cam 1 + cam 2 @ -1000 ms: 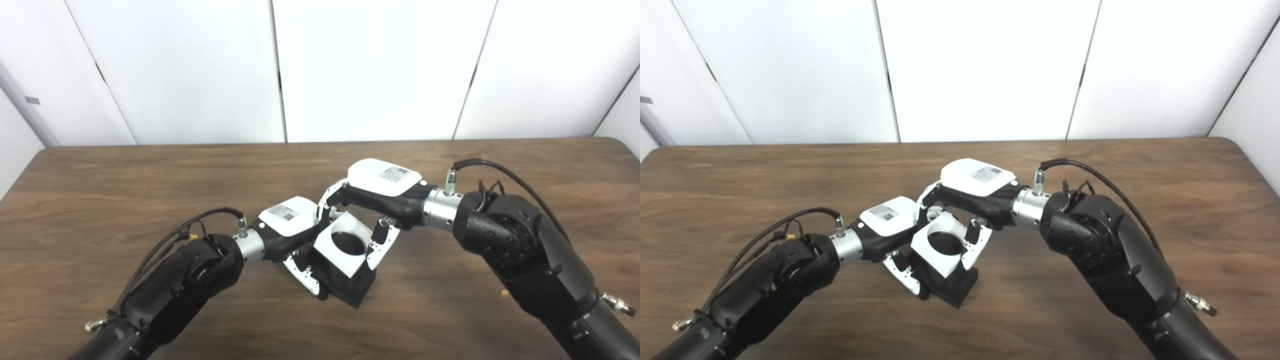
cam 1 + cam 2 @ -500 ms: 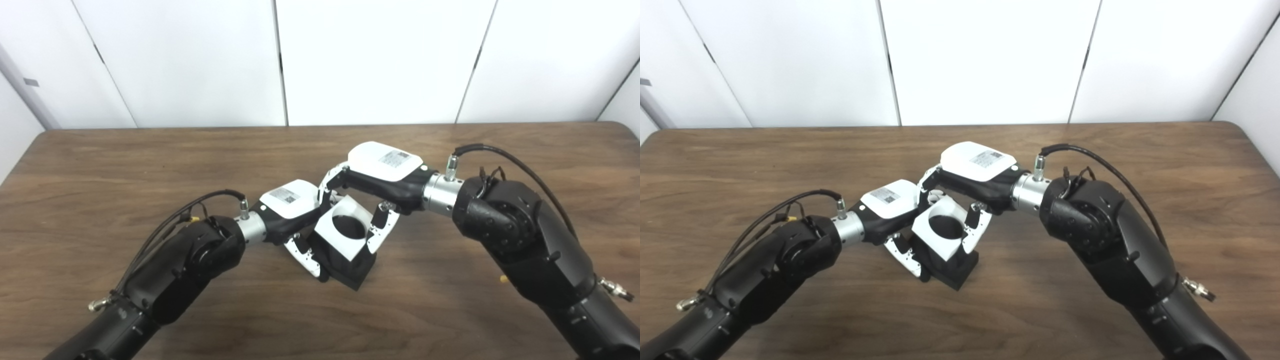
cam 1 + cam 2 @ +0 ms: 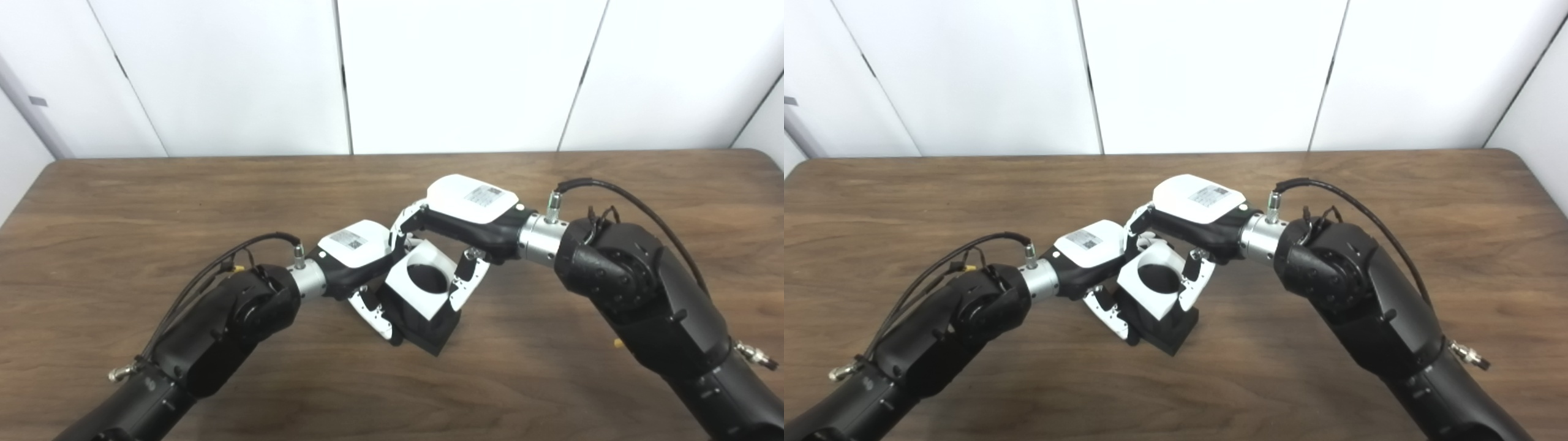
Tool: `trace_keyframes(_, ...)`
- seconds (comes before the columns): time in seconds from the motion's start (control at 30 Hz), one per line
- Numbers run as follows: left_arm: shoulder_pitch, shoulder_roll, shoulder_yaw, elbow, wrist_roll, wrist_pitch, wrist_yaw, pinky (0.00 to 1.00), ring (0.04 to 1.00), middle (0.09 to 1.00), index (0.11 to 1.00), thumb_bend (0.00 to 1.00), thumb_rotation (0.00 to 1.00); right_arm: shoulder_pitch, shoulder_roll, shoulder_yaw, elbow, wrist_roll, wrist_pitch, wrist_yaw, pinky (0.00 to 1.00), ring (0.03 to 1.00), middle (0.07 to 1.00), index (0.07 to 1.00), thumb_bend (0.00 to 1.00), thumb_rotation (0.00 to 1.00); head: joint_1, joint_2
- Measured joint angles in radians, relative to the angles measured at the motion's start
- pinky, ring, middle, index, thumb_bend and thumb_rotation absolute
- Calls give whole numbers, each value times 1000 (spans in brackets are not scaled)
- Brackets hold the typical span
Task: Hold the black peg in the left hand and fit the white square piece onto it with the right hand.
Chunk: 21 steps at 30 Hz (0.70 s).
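Nothing is moving much since half a second ago: both hands and the two pieces are staying in almost the same place, and only the right wrist is shifting very slightly.

The left hand (image 3: 358, 260) is grasping the black peg (image 3: 429, 331), whose square base is resting tilted on the desk (image 3: 122, 202), just below the middle of the view. The right hand (image 3: 465, 214) is grasping the white square piece (image 3: 422, 288), with fingers (image 3: 467, 288) on its right side and others behind its far corner. This piece is sitting on top of the black part, also tilted, and its round hole is looking dark inside; I cannot tell if the peg is already entering the hole or only lying under it.

The risk I am seeing is jamming. Both parts are leaning, so if the right hand is pushing down while the axes are not matching, the white piece may wedge on the peg's edge. A strong push could also be twisting the black peg out of the left hand's hold, or sliding its base along the desk. Fingers of the two hands are very near each other and may collide.
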Motion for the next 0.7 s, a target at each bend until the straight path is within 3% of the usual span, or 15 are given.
trace_keyframes(0.7, -1, 0, -2, 0, 1, 3, 0, 807, 906, 925, 496, 520, 82, -20, -36, 46, -30, 0, 21, 8, 662, 751, 748, 479, 522, 128, 3, 5)
